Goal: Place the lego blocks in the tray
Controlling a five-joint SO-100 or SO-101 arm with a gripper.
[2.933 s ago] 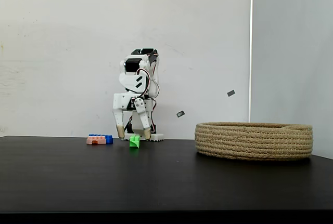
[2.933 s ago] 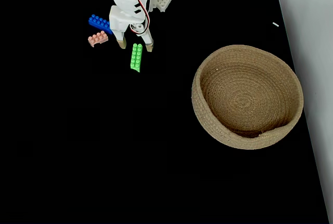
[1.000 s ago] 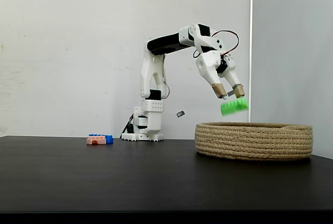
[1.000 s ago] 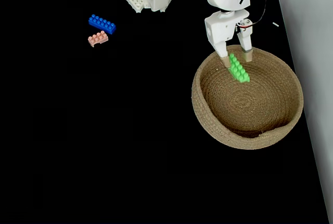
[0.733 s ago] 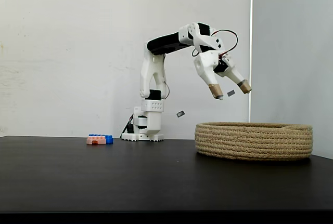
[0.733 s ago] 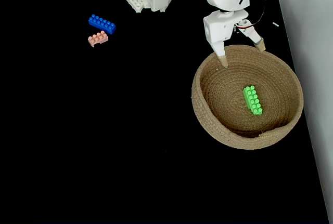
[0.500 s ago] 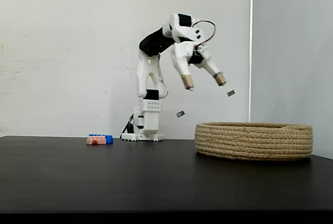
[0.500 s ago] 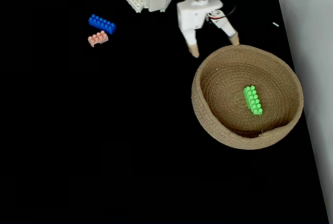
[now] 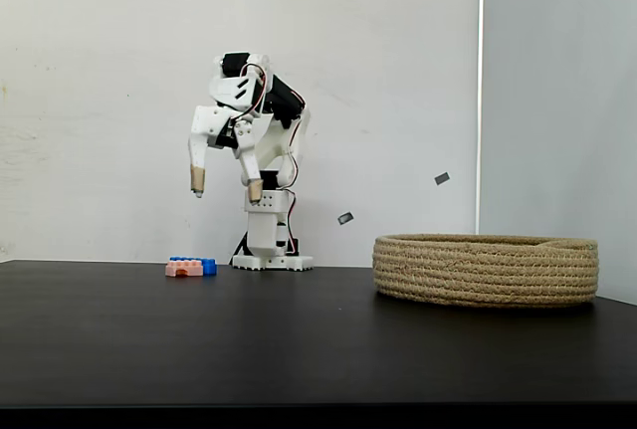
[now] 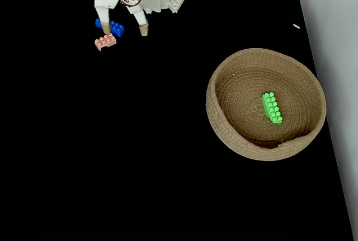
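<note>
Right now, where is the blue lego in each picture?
Side fixed view: the blue lego lies on the table at the left, peeking out behind the pink lego.
Top-down fixed view: the blue lego is at the upper left, partly under the open pincer.
Shared landmark: the pink lego beside it.

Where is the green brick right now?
In the fixed view from above, the green lego brick lies inside the round rope basket, right of its centre, far from the gripper.
</note>
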